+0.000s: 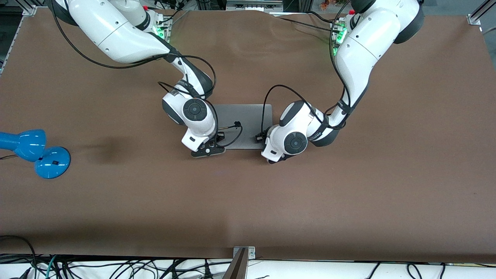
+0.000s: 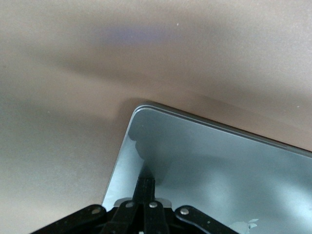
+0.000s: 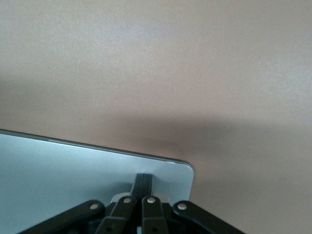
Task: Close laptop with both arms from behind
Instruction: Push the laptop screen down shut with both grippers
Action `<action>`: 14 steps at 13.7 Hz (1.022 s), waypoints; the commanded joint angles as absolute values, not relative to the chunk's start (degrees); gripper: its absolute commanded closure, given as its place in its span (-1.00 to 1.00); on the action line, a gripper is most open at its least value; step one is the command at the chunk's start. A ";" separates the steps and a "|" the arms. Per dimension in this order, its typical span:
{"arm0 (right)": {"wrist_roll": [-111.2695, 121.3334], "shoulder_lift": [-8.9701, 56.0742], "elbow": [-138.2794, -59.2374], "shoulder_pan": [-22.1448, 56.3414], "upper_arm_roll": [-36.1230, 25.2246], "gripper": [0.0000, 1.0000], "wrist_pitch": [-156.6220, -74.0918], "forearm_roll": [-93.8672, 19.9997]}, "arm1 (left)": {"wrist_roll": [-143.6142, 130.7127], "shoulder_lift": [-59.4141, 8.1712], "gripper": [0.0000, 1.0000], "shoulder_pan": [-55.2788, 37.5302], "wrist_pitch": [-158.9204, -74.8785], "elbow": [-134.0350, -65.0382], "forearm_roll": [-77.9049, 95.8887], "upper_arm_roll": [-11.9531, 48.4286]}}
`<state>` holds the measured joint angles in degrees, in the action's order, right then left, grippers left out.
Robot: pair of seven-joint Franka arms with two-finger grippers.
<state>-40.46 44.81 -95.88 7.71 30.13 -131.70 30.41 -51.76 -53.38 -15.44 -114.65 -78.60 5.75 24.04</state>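
Brown matting covers the table from end to end, and near its middle lies the laptop, a slim grey metal slab with its lid flat down on the base. Both wrist views show that smooth lid from just above, a rounded corner in each, with no gap visible between lid and base.

On the lid, at the edge nearer the front camera, sit the two grippers. The left gripper has its fingers drawn together into one narrow dark tip that rests on the metal by the corner toward the left arm's end of the table. The right gripper is clenched the same way, empty, its tip on the lid by the corner toward the right arm's end (neither one grasps anything; they press rather than hold). Both arms reach over the laptop from their bases.

By my reading the closing step is at its end: the lid looks fully down, and the grippers are giving the last push. What comes next would call for lifting both tips straight up off the lid together, without dragging them across the metal or shifting the laptop.

Well apart, toward the right arm's end of the table, stands a blue lamp.
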 commanded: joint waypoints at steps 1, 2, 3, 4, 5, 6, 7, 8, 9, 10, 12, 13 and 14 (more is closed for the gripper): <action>-40.25 47.99 -94.31 7.82 30.23 1.00 -134.12 32.35 | -51.59 -54.75 1.00 -16.26 -114.43 -76.55 3.78 23.73; -39.56 47.90 -94.22 7.47 30.23 1.00 -134.12 32.17 | -51.68 -54.76 1.00 -16.17 -114.43 -76.55 3.78 23.73; -39.55 47.55 -93.00 7.38 30.41 1.00 -133.60 31.56 | -51.77 -54.49 1.00 -16.08 -114.43 -76.47 3.78 23.73; -39.72 47.29 -91.86 7.03 30.85 0.94 -131.85 30.68 | -52.12 -54.14 0.42 -15.82 -114.35 -76.46 3.87 23.73; -39.64 46.42 -91.32 6.77 31.02 -0.34 -129.31 28.32 | -52.29 -53.44 -0.72 -15.39 -114.26 -76.46 3.52 23.73; -39.55 44.75 -91.14 6.25 30.85 -0.99 -128.16 27.17 | -52.03 -52.31 -1.00 -14.68 -113.91 -76.55 3.34 23.73; -39.64 42.39 -91.40 6.07 30.85 -1.00 -126.49 26.81 | -52.38 -51.08 -1.00 -13.89 -113.47 -76.64 3.43 23.73; -39.64 40.45 -91.32 5.89 30.85 -1.00 -123.52 26.63 | -52.38 -48.63 -1.00 -13.28 -112.42 -77.25 3.43 23.73; -39.20 38.95 -91.23 4.58 30.94 -1.00 -121.40 26.37 | -52.21 -46.95 -1.00 -12.49 -111.02 -77.26 3.34 23.73; -38.07 37.46 -91.23 3.53 31.02 -1.00 -119.64 24.89 | -52.03 -45.19 -1.00 -12.13 -109.35 -77.26 3.25 23.82; -32.72 33.51 -91.06 0.98 30.59 -1.00 -114.64 17.70 | -51.77 -41.59 -1.00 -11.17 -106.19 -77.34 2.90 23.82; -30.00 31.31 -90.97 -0.95 30.50 -1.00 -111.48 15.06 | -51.77 -39.31 -1.00 -11.08 -104.43 -77.52 1.42 23.82; -27.36 29.55 -90.79 -3.14 30.41 -1.00 -108.14 13.38 | -51.68 -37.63 -1.00 -10.73 -102.33 -77.52 -0.68 23.82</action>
<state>-32.28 33.81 -89.86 0.82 30.05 -113.03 17.34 -51.76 -42.29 -11.24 -105.57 -75.76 3.04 23.77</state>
